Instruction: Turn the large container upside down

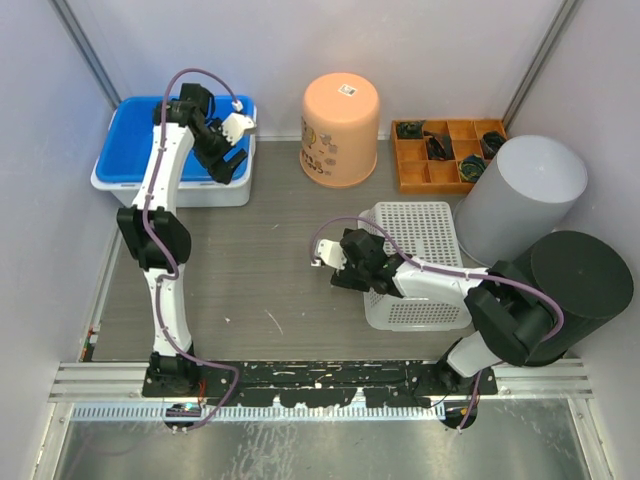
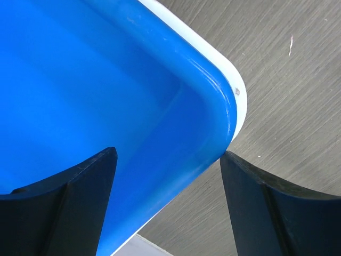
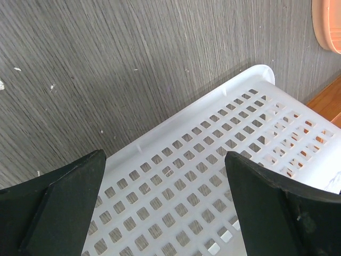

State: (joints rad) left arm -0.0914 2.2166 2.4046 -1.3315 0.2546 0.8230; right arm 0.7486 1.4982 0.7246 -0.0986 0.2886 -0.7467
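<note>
Left wrist view places the left gripper [image 2: 168,153] astride one rounded corner of the blue rectangular plastic container [image 2: 213,96]. One finger is over the blue interior and the other is outside, over the grey wood-grain table [image 2: 298,80]. The jaws stand apart and nothing is clamped yet. The outer fingertip appears to sit right at the corner wall.

In the top external view the container [image 1: 128,145] stands upright at the far left of the table [image 1: 260,270], open side up, so the inversion is judged not yet begun. The right gripper [image 1: 336,268] hangs spread and empty over the white perforated plastic basket [image 1: 420,225], well apart from the container.

Hazards from this position:

- **Slip at the corner.** The rim curves here, so flat fingers closing on it may bear on a small area. The wall could squirt out as the lift starts.
- **Rotation in the grip.** A hold at one corner is off-centre, so the container may swing or drop back upright instead of rolling over.
- **Sliding instead of tipping.** The smooth base may skate across the table.
- **Collision.** The peach plastic bucket [image 1: 340,130] stands near the container's right side. A wide flip toward it could knock it.
</note>
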